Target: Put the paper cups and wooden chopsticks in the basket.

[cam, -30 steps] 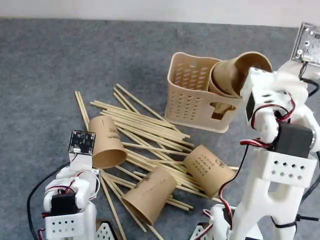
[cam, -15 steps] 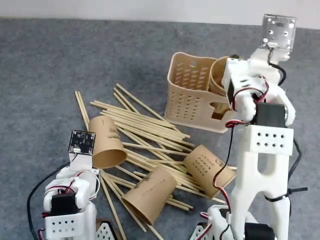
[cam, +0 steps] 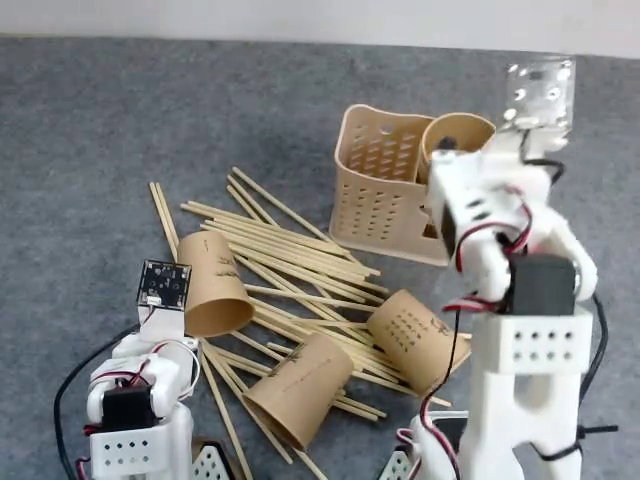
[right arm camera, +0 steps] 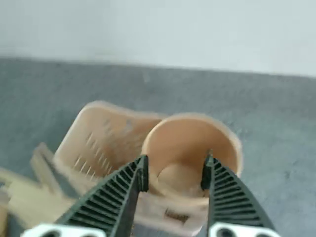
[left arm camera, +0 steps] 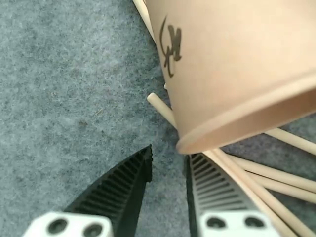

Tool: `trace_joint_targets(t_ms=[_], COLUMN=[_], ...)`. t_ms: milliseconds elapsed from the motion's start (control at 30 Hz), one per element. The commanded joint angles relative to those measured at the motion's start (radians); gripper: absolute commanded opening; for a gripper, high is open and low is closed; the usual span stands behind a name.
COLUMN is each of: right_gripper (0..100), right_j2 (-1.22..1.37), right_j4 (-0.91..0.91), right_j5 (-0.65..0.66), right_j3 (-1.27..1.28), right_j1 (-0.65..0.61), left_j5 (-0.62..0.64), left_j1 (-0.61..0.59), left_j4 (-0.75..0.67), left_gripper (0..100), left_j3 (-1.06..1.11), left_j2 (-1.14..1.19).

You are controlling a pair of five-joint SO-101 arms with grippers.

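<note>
Currently the right hand [right arm camera: 175,165] hangs, fingers apart, just by a paper cup [right arm camera: 187,143] sitting in the basket [right arm camera: 94,133] at far right. The left hand [left arm camera: 168,160], narrowly apart, sits beside a fallen cup [left arm camera: 232,69] among chopsticks [cam: 290,250] at near left.

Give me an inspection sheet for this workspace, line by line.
Surface: grey felt-like mat.
Job's things: basket upright, two nested cups inside; three more cups on their sides among scattered chopsticks.
Clutter: nothing seen.
Claws: left claw open beside a lying cup's rim; right claw open above the cups in the basket.
Cables: wires on the right arm; black cable beside the left arm.
Surroundings: pale wall behind.
</note>
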Motion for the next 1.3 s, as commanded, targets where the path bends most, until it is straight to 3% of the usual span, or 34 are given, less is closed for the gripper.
trace_joint_targets(t_ms=[0, 267, 633, 1033, 1267], right_gripper=[18.3, 18.3, 18.3, 18.7, 18.9], right_j2=[-0.056, -0.056, -0.058, -0.166, -0.228], right_j4=[0.096, 0.302, 0.584, 0.547, 0.547], right_j5=[0.020, 0.020, 0.011, 0.009, -0.298], right_j3=[-0.008, -0.008, -0.001, 0.349, 0.410], right_j1=[-0.077, -0.174, -0.170, 0.061, 0.096], left_j5=[0.008, 0.008, 0.008, 0.008, 0.008], left_j1=[-0.005, -0.005, -0.005, -0.005, -0.005], left_j4=[0.000, 0.000, 0.000, 0.000, 0.000], left_gripper=[12, 12, 12, 12, 12], left_j3=[0.021, 0.021, 0.021, 0.021, 0.021], left_j2=[-0.001, -0.001, -0.001, -0.001, -0.001])
